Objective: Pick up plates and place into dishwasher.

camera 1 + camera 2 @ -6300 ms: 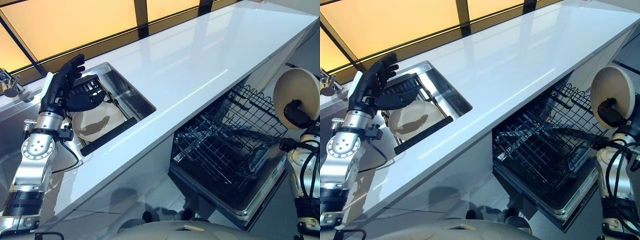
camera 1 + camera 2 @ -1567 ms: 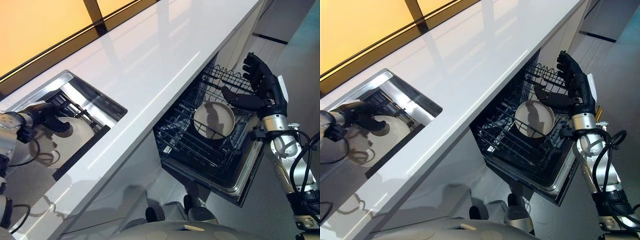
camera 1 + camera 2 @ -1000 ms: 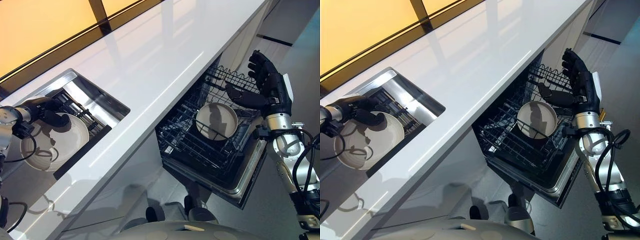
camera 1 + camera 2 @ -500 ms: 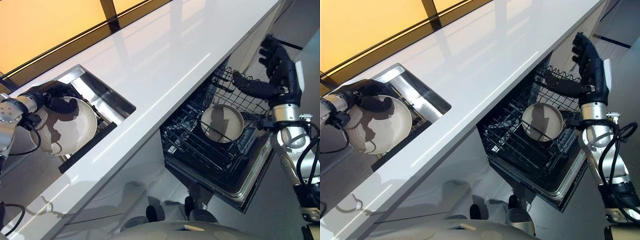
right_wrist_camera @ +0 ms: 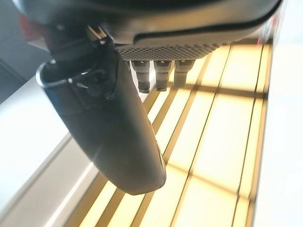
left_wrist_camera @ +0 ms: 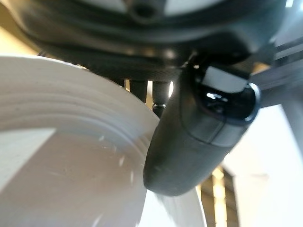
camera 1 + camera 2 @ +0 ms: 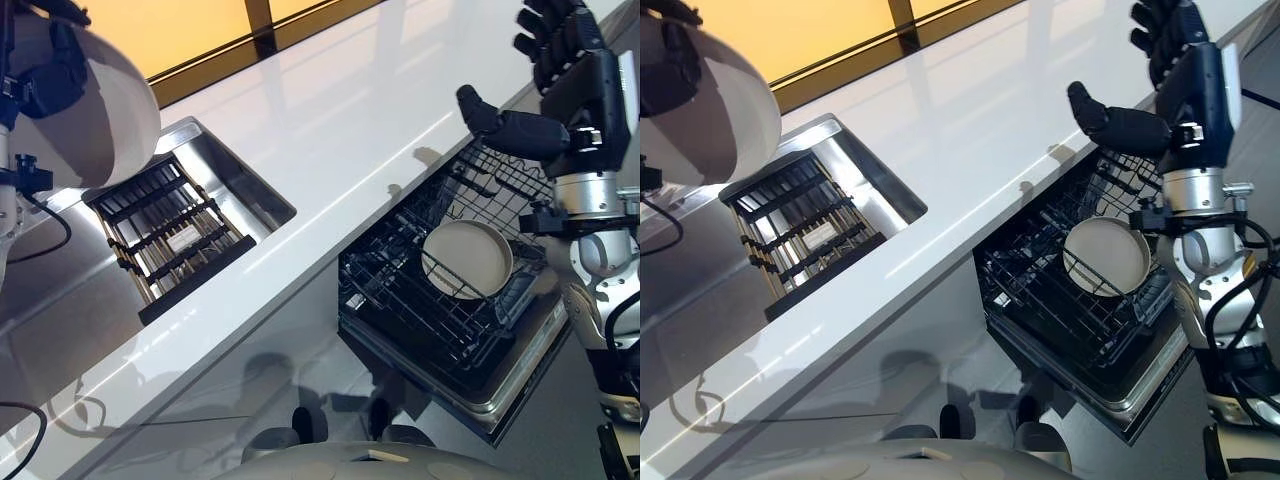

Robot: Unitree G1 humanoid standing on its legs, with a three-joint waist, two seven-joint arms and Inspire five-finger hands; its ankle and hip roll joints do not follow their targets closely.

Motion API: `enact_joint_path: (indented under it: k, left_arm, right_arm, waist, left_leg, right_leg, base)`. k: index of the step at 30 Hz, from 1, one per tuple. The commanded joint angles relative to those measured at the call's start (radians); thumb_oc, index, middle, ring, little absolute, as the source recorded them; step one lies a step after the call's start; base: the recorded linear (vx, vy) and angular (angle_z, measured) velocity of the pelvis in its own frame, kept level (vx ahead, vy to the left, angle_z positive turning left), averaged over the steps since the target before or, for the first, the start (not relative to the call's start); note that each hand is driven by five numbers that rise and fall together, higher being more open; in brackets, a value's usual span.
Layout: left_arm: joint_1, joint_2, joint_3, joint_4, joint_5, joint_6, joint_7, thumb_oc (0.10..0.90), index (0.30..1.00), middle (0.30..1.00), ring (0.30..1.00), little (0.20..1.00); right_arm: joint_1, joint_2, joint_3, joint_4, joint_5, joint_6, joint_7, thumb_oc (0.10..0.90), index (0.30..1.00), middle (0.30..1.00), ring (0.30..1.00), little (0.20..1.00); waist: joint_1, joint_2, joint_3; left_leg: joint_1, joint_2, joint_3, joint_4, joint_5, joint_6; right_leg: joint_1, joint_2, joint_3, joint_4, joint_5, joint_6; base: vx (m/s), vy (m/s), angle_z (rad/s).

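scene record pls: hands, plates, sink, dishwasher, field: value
left hand: raised above the sink, shut on a plate
held plate: white, lifted clear of the sink
right hand: open, raised over the counter edge, holding nothing
plate in rack: standing tilted in the dishwasher rack
dishwasher rack: pulled out under the counter
sink: holds a dark slatted rack
counter: white, glossy

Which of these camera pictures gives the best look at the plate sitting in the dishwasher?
The left eye view: the plate stands tilted on edge in the dishwasher's black wire rack, its whole round face visible. The right eye view shows it about as well, from slightly to the side. The left wrist view shows a different plate, held in the left hand.
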Motion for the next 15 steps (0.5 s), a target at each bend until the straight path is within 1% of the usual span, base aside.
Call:
enact_joint_path:
  k: [1, 2, 5, 9, 10, 15]
  left_arm:
    - [-0.077, 0.066, 0.066, -0.034, 0.066, -0.086, 0.177, 0.100, 0.300, 0.300, 0.300, 0.200]
    - [-0.090, 0.054, 0.051, -0.051, 0.063, -0.103, 0.200, 0.100, 0.300, 0.300, 0.300, 0.200]
    - [-0.125, 0.009, 0.010, -0.092, 0.054, -0.147, 0.233, 0.100, 0.300, 0.300, 0.300, 0.200]
    - [-0.180, -0.067, -0.072, -0.135, 0.072, -0.201, 0.264, 0.100, 0.300, 0.300, 0.300, 0.200]
    - [-0.199, -0.092, -0.101, -0.148, 0.079, -0.205, 0.258, 0.100, 0.300, 0.300, 0.300, 0.200]
    - [-0.245, -0.167, -0.195, -0.169, 0.104, -0.218, 0.239, 0.100, 0.300, 0.300, 0.300, 0.200]
  right_arm:
    - [-0.148, 0.019, 0.011, -0.108, 0.113, -0.023, 0.064, 0.800, 0.900, 0.900, 0.900, 0.900]
    - [-0.162, 0.037, 0.036, -0.115, 0.159, -0.001, 0.079, 0.800, 0.900, 0.900, 0.900, 0.900]
    - [-0.188, 0.094, 0.098, -0.117, 0.232, 0.036, 0.111, 0.800, 0.900, 0.900, 0.900, 0.900]
    - [-0.222, 0.174, 0.170, -0.113, 0.285, 0.072, 0.120, 0.800, 0.900, 0.900, 0.900, 0.900]
    - [-0.233, 0.200, 0.194, -0.107, 0.311, 0.090, 0.124, 0.800, 0.900, 0.900, 0.900, 0.900]
    - [-0.256, 0.273, 0.264, -0.092, 0.368, 0.148, 0.153, 0.800, 0.900, 0.900, 0.900, 0.900]
  waist:
    - [-0.007, -0.039, -0.125]
    - [-0.005, -0.041, -0.129]
    - [0.001, -0.046, -0.133]
    - [0.006, -0.052, -0.138]
    - [0.008, -0.055, -0.140]
    - [0.008, -0.059, -0.142]
  left_leg:
    - [-0.008, -0.087, -0.051, 0.002, -0.077, 0.036]
    - [-0.008, -0.087, -0.053, 0.002, -0.076, 0.035]
    - [-0.006, -0.086, -0.057, 0.002, -0.076, 0.035]
    - [-0.002, -0.085, -0.062, 0.002, -0.077, 0.036]
    - [-0.001, -0.085, -0.063, 0.002, -0.077, 0.036]
    - [0.002, -0.084, -0.064, 0.002, -0.077, 0.037]
  right_leg:
    - [0.049, 0.057, -0.060, 0.017, -0.084, 0.010]
    - [0.049, 0.056, -0.063, 0.017, -0.084, 0.009]
    - [0.052, 0.054, -0.070, 0.021, -0.088, 0.006]
    - [0.055, 0.054, -0.076, 0.026, -0.092, 0.003]
    - [0.056, 0.053, -0.079, 0.026, -0.092, 0.002]
    - [0.057, 0.053, -0.080, 0.029, -0.095, 0.000]
  base:
    - [-0.01, -0.021, 0.08]
    - [-0.01, -0.022, 0.10]
    - [-0.01, -0.025, 0.11]
    - [0.00, -0.035, 0.08]
    - [0.01, -0.038, 0.02]
    - [0.01, -0.022, 0.03]
